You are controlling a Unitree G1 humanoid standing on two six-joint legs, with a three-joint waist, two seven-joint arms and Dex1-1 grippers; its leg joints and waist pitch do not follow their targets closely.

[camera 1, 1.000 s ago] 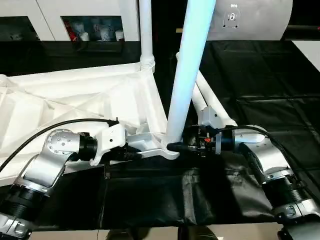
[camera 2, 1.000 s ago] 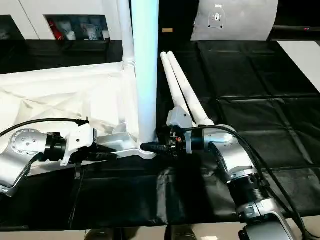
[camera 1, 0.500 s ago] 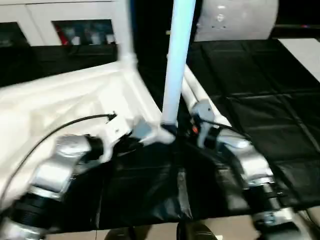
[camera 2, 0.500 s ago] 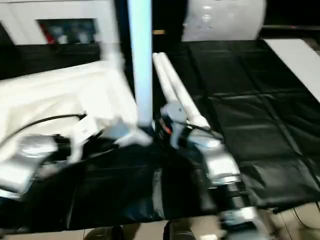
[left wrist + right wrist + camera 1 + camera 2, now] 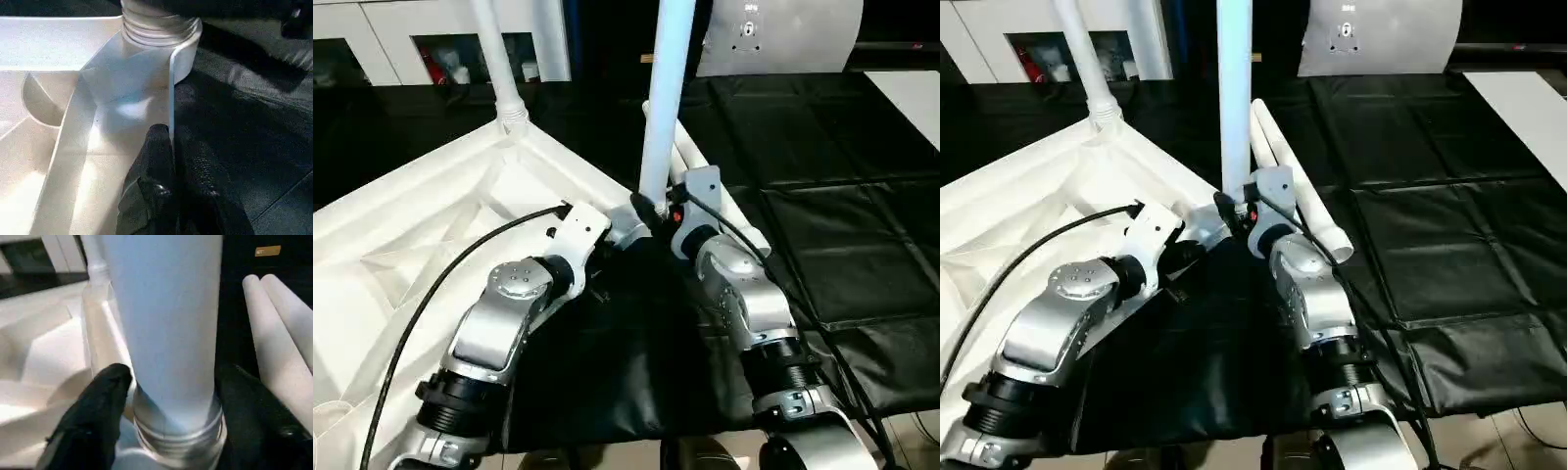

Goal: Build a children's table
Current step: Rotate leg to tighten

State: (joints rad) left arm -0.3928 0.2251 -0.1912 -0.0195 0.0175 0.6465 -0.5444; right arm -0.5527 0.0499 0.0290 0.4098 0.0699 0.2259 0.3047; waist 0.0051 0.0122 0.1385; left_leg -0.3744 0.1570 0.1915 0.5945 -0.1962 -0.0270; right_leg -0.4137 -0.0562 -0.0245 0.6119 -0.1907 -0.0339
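Note:
The children's table top [image 5: 431, 215] lies upside down on the left, ribbed underside up. One white leg [image 5: 499, 59] stands in its far corner socket. A second leg [image 5: 664, 98] stands upright in the near corner socket [image 5: 156, 29]. My left gripper [image 5: 168, 134] is shut on the top's thin rim just beside that socket. My right gripper [image 5: 173, 382] has one black finger [image 5: 98, 406] on each side of the second leg's base, against it. Two loose legs [image 5: 1317, 211] lie side by side on the sheet behind my right wrist.
The black sheet [image 5: 822, 196] covers the work surface and wrinkles under my forearms. White cabinets [image 5: 352, 39] and a pale rounded panel [image 5: 783, 34] stand at the back. A white surface [image 5: 911, 93] borders the far right. The sheet's front edge runs just beneath my elbows.
Both arms have stretched forward, carrying the near corner and its leg away from me. The table top has swung round, so the far leg now stands further left.

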